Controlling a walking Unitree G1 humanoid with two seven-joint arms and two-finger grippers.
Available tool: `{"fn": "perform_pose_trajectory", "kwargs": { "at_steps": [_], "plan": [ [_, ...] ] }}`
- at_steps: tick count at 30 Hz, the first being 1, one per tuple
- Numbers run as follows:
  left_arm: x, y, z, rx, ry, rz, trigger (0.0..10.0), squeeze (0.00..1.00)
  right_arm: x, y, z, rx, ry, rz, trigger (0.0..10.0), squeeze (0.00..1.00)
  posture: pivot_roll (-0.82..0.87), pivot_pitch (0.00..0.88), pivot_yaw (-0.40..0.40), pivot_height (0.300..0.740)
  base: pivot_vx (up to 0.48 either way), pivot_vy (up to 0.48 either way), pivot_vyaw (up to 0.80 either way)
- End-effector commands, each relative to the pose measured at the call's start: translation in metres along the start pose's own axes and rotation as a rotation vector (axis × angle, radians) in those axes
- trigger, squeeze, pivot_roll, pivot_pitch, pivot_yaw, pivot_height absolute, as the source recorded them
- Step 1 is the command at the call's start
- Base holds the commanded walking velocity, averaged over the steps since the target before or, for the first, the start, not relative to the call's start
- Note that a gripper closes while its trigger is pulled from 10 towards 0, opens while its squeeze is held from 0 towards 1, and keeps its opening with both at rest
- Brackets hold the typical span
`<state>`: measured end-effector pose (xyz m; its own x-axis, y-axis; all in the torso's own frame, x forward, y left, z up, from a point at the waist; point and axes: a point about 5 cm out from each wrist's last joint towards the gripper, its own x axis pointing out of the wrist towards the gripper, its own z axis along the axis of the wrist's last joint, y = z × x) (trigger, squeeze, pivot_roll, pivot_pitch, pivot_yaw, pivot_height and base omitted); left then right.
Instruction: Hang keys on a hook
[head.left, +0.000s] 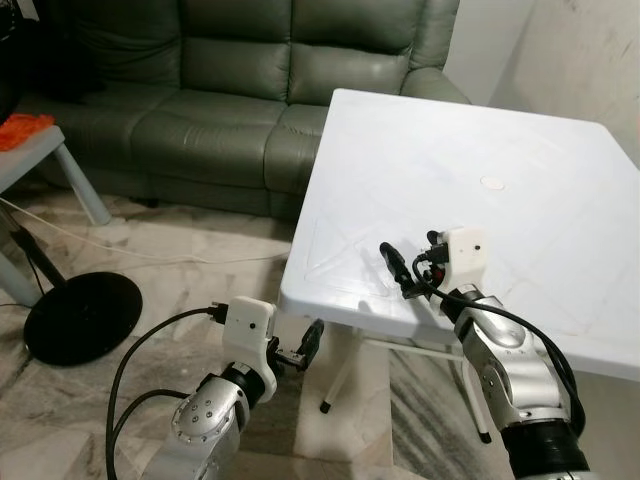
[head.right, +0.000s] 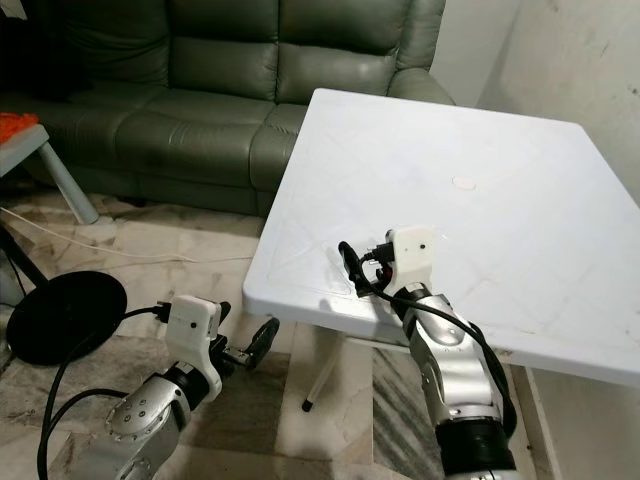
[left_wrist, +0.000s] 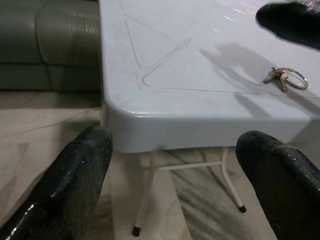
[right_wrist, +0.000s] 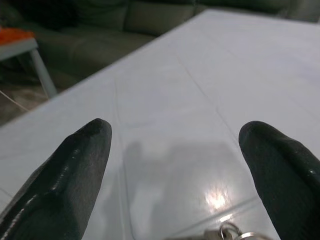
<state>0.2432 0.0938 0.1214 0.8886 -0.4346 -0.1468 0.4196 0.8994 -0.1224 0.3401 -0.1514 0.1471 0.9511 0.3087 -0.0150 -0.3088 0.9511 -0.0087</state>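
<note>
A bunch of keys on a ring (left_wrist: 285, 77) lies on the white table (head.left: 520, 150) near its front left corner. The bunch also peeks in at the edge of the right wrist view (right_wrist: 227, 233). My right gripper (head.left: 410, 268) hovers low over that spot, open, its fingers spread wide above the keys with nothing between them. One of its black fingers (left_wrist: 290, 22) hangs just over the keys. My left gripper (head.left: 305, 348) is open and empty, held in front of the table's corner, pointing at the table's edge.
A grey-green leather sofa (head.left: 220, 90) stands behind the table. On the floor to the left are a black round stand base (head.left: 80, 315), a white cable and a small white table with something orange (head.left: 25, 130). White table legs (head.left: 335, 385) stand beneath the corner.
</note>
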Motion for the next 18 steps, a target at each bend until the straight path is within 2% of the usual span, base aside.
{"fn": "perform_pose_trajectory", "kwargs": {
  "at_steps": [1,7,18],
  "plan": [
    [-0.002,-0.002,0.001,0.004,0.011,0.001,10.0,0.0,0.001,-0.004,-0.003,0.0,0.023,-0.027,10.0,0.0,0.04,0.148,-0.066,0.74,0.0,0.0,0.0],
    [-0.002,-0.008,0.004,0.018,0.026,-0.03,10.0,0.0,-0.001,-0.009,-0.009,-0.038,0.052,-0.079,10.0,0.0,0.04,0.159,-0.063,0.74,0.0,0.0,0.0],
    [0.006,-0.014,0.014,0.065,0.021,-0.115,10.0,0.0,-0.001,-0.008,-0.011,-0.009,0.038,-0.083,10.0,0.0,0.04,0.161,-0.052,0.74,0.0,0.0,0.0]
  ]
}}
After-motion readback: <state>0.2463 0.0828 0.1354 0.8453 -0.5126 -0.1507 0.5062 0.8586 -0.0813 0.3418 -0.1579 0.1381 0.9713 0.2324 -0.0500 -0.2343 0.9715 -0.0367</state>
